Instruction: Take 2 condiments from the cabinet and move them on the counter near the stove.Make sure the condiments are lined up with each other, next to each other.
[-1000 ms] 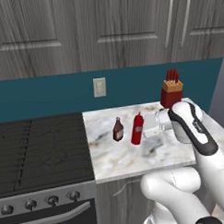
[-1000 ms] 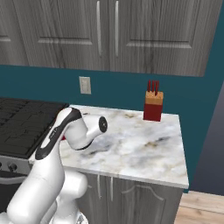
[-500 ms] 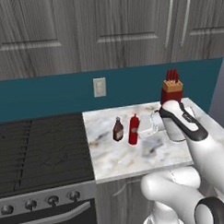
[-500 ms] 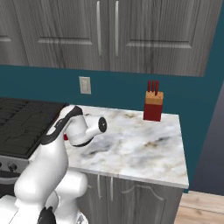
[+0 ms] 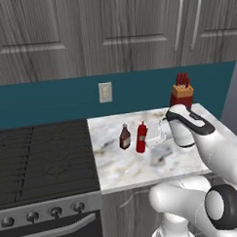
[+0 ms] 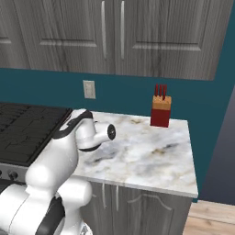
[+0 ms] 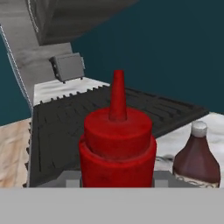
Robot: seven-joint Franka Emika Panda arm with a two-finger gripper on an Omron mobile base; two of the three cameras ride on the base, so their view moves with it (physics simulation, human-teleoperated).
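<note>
The gripper (image 5: 151, 137) grips the red bottle (image 5: 141, 137), upright on the counter (image 5: 156, 162) just beside the brown bottle (image 5: 124, 137). It should release gently, keeping the 2 aligned.

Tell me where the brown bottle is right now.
In the left base view the brown bottle stands upright on the marble counter, between the stove and the red bottle close beside it.

A rendered home kitchen. A black gas stove (image 5: 41, 158) with knobs and an oven window fills the lower left. Beside it sits a marble counter (image 5: 156, 162) with a knife block (image 5: 181, 91) at the back, grey panelled cupboards (image 5: 102, 31) overhead, and a teal wall with an outlet (image 5: 105, 92).
</note>
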